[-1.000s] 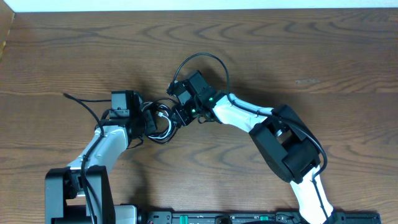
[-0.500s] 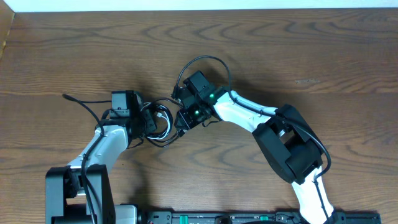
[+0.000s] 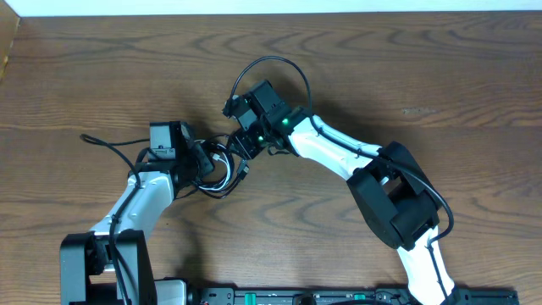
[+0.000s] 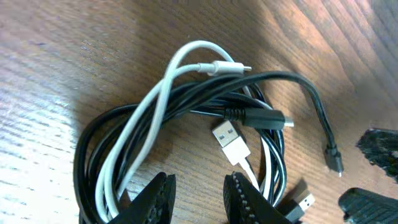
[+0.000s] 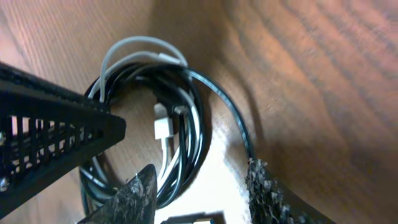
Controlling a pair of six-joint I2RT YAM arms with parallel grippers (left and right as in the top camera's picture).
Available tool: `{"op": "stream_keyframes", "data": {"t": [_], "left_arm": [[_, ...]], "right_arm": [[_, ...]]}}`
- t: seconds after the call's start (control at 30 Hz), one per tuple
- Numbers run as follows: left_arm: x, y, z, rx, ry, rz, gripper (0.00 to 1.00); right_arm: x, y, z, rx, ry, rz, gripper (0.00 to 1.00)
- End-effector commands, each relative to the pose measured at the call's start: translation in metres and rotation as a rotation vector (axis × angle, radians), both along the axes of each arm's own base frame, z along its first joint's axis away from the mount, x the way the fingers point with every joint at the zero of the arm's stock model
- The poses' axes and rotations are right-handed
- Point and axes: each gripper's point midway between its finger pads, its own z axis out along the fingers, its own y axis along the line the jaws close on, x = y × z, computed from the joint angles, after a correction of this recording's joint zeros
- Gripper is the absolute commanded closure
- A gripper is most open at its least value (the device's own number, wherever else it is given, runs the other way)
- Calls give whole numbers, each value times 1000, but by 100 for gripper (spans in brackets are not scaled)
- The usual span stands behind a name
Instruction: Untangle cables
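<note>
The cables lie as one tangled coil [image 3: 222, 169] on the wooden table between my two grippers. In the left wrist view a white cable [image 4: 155, 106] loops over black cables [image 4: 261, 115], with a white USB plug [image 4: 230, 140] and a small black plug [image 4: 334, 158] lying loose. My left gripper [image 4: 199, 199] stands inside the coil, jaws a little apart over bare wood. My right gripper [image 5: 199, 193] hangs open above the coil's edge [image 5: 186, 124]. A black strand [image 5: 233, 118] runs up to one of its fingers [image 5: 267, 193].
The right arm's thick black wire [image 3: 279, 68] arches behind its wrist, and the left arm's wire [image 3: 110, 140] trails left. A dark equipment rail [image 3: 296, 296] runs along the table's front edge. The left gripper's black body [image 5: 50, 130] fills the right wrist view's left side.
My right gripper has opened and lifted back from the coil toward the far side. The left gripper shifted slightly and opened a little. The coil stays in place.
</note>
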Motion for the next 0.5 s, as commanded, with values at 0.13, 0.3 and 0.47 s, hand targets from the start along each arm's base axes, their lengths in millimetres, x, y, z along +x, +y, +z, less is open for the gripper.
{"op": "stream_keyframes", "data": {"t": [0.13,0.3,0.47], "left_arm": [[10,4,2,-15,1,116,74],[10,-1,-11,23,30,144,75],[11,-7,-26,28,53,148,76]], "right_arm": [[11,-2,-7,-19,-34,-10,58],[17,-13,-11,-37,-26,-34,61],[23,-26,-14,-56,-2,-59,64]]}}
